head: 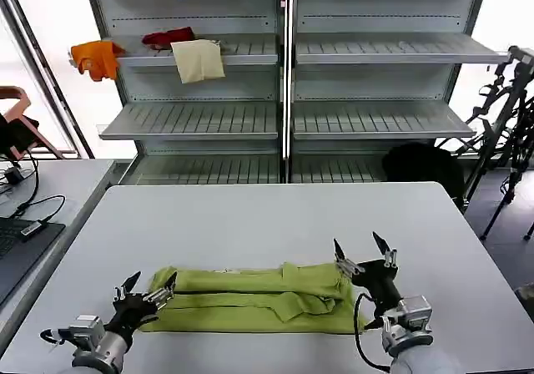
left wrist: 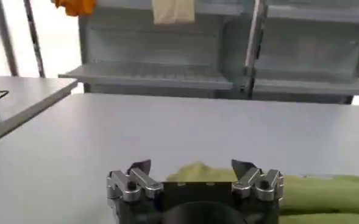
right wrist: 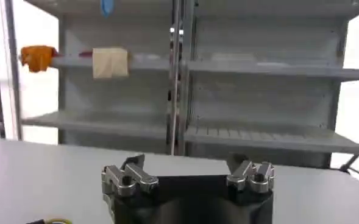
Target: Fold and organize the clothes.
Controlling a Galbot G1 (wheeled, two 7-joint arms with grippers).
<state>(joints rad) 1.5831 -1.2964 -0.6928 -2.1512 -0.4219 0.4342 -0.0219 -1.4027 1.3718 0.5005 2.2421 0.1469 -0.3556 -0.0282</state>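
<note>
Head view: the lime T-shirt (head: 254,300), folded into a long band near the table's (head: 275,215) front edge, has the left gripper (head: 147,289) and right gripper (head: 365,252) open, empty, at its ends, so folding it crosswise seems next.

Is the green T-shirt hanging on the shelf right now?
No, the green T-shirt lies folded into a long strip on the white table, between the left hand and the right hand.

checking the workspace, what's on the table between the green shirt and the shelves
Nothing: in the head view the table is bare from the shirt back to its far edge before the shelves. The left wrist view shows the same.
</note>
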